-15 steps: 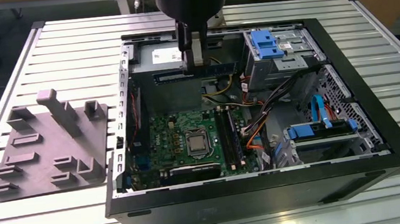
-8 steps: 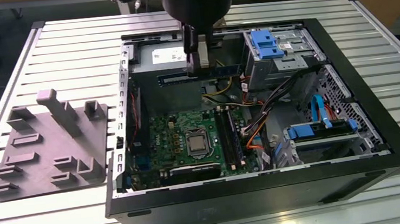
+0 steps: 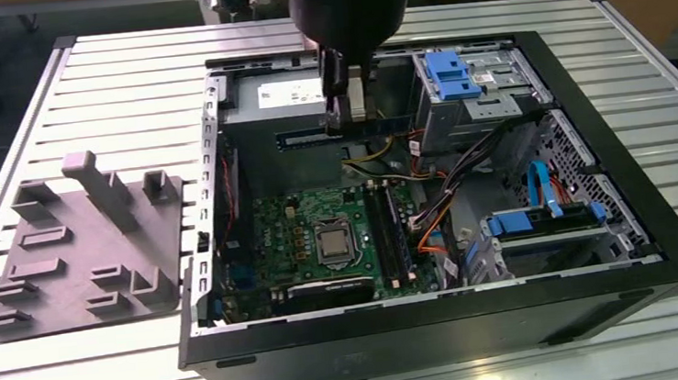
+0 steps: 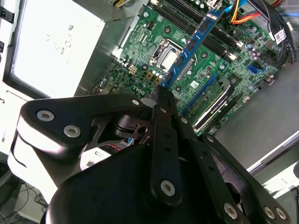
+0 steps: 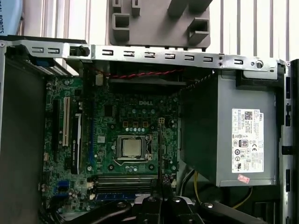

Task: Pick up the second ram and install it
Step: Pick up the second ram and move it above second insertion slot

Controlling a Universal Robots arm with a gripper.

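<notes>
Gripper point(image 3: 353, 120) jaws clenched on memory stick point(image 4: 191, 44), slots point(image 3: 386, 227) below jaws; carry step; install likely needs stick aligned to slot.

Blue second ram point(image 4: 191, 44), green motherboard point(image 5: 140, 112), grey ridged tray point(image 3: 75, 259)

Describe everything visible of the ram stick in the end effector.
The second ram is a slim, long, flat board, blue with dark chips along its face in the second wrist view. The end effector is shut on it, holding it on edge and level in the exterior view, raised inside the open computer case, clear of the green motherboard. Only its fingers touch it; it sits in no slot.
</notes>
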